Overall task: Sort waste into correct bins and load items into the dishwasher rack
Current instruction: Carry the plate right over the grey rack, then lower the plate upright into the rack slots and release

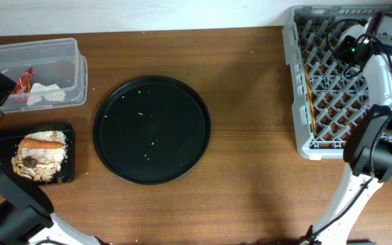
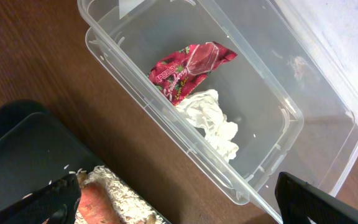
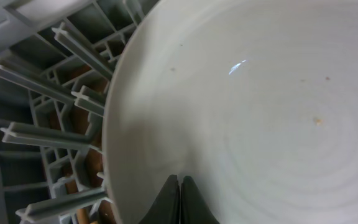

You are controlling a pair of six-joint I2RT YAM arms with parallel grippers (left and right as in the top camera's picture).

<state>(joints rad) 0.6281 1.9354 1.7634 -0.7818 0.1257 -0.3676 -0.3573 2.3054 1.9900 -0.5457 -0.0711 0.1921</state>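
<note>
Plate (image 3: 260, 112) sits among pegs of dishwasher rack (image 3: 42, 134); my right jaws closed at plate face. My left jaws wide over clear tub (image 2: 266, 106).

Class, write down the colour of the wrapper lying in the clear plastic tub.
The wrapper is red with white print, clearest in the left wrist view.

Tub (image 1: 67, 68) behind shallow tray (image 1: 4, 138); rack (image 1: 329, 116) far right.
</note>
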